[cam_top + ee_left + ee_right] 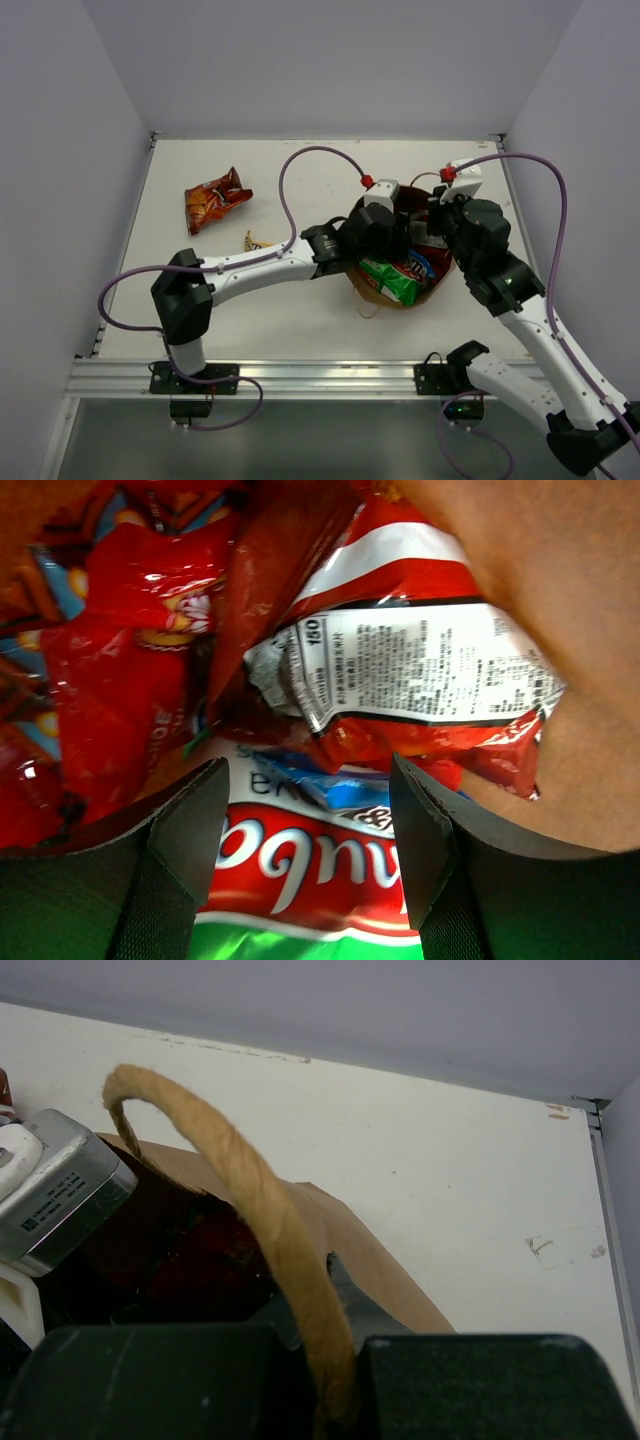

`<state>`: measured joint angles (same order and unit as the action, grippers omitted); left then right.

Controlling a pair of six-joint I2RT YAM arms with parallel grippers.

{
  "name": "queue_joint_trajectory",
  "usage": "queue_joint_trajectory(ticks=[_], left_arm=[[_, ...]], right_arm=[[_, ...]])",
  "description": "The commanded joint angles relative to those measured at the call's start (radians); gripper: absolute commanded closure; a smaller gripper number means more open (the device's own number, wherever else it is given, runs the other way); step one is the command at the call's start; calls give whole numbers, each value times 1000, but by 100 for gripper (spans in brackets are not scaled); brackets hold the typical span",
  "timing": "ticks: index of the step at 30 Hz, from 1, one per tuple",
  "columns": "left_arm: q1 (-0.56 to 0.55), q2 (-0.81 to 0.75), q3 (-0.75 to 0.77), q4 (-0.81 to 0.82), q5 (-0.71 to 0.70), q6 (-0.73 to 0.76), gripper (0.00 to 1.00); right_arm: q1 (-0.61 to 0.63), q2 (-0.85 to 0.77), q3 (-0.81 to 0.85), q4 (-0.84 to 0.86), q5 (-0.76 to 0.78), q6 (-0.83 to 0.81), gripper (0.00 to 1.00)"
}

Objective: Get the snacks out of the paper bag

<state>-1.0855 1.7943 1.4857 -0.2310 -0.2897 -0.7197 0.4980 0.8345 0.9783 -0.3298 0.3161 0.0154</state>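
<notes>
Two arms meet at the paper bag (pixel 372 292), which sits on the table (pixel 300 330) right of centre, its mouth open toward the overhead camera.

1. Left arm. It reaches across from the left, and its wrist enters the bag's mouth. The left gripper (pixel 310 850) is inside the bag. Its fingers (pixel 190 860) stand wide apart and nothing is clamped between them. A green-white packet (pixel 310 900) with a red logo lies directly under them. A blue wrapper (pixel 330 785) lies just beyond the fingertips, on that packet's far edge.

2. Bag contents, left wrist view. A red packet with a white printed label (pixel 420 660) lies above the blue wrapper, against the brown inner wall (pixel 570 580). More red packets (pixel 120 680) are crowded together on the left side. The overhead view shows the green-white packet at the near side of the bag's mouth.

3. Right arm. It comes in from the right and stands at the bag's far right rim. The right gripper (pixel 338 1390) is closed on the twisted paper handle (pixel 250 1190). The handle arches up and to the left from between the fingers, above the brown bag wall.

4. Items outside the bag. An orange-red chip bag (pixel 215 198) lies on the table's far left area, well apart from the paper bag. A small yellow packet (pixel 256 240) lies on the table nearer the left arm's forearm.
</notes>
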Motion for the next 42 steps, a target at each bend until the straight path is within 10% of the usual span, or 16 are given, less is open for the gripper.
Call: queue_joint_trajectory(ticks=[1,8,18,32,42], left_arm=[[7,36,31,62,26,-50,30],[7,76,35,82,63,-78,39],[7,-2,-21,72,34,-78,97],[25,-445,-4,-250,-17,81,100],[390,-725,-226,-476,-243,226,100]], right_arm=[[-1,-17,-13,-17,2,14,99],[-1,-17,-16,-23,-2,20,99],[-1,-21,-20,-23,12,11,99],[-3,-18,-21,-25,84,-6,100],[-1,-35,-26,-25,86,-6,100]])
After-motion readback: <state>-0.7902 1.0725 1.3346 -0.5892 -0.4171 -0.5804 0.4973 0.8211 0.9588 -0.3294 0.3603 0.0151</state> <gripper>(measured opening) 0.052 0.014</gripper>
